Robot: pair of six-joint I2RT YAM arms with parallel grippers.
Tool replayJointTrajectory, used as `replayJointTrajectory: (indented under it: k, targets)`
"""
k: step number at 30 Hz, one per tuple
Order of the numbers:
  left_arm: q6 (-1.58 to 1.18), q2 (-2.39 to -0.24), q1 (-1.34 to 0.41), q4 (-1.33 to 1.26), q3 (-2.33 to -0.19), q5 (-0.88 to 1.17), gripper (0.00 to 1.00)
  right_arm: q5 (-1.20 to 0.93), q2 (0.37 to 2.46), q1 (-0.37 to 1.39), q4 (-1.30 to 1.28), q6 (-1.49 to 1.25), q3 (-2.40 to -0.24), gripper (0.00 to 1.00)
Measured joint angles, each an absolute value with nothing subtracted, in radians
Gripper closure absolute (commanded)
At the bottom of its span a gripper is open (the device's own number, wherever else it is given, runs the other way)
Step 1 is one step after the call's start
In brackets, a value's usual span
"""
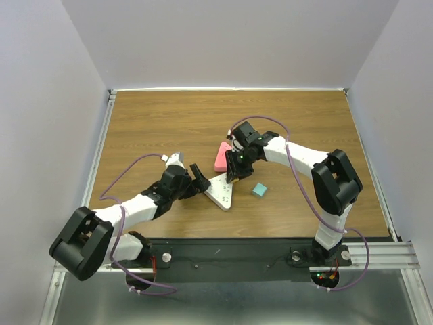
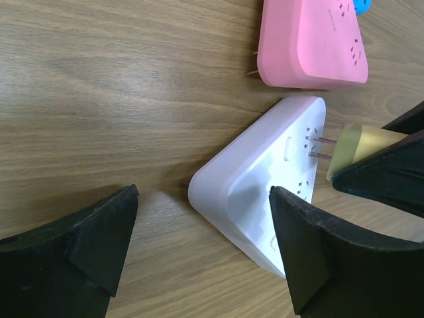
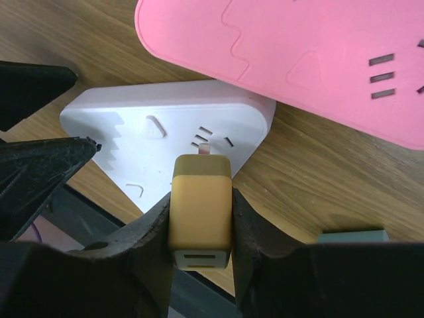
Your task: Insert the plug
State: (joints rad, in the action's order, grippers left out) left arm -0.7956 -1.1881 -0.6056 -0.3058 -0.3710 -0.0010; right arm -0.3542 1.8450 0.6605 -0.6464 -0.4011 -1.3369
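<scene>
Right pincer clamped on a yellow plug at centre frame. The plug's prongs meet a slot group on the white triangular socket; their depth cannot be told. The socket face bears a raised triangle mark and no readable writing. Left pincer stands wide, its fingers on either side of that socket's lower-left corner; contact cannot be told. A pink socket lies just beside the white one, at upper right. A teal block sits near, lower right, on the wooden table.
</scene>
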Motion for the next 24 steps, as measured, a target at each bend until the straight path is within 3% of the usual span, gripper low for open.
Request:
replayJointTrajectory:
  k: [19,24]
  targets:
    - [-0.773,-1.274,-0.597,-0.375,-0.395,0.092,0.35,-0.297,1.86,0.661,-0.648,-0.439,-1.367,1.0]
    - [-0.773,-1.282,-0.594,-0.39,-0.395,0.107,0.48,-0.3,1.86,0.661,-0.648,-0.447,-1.366,1.0]
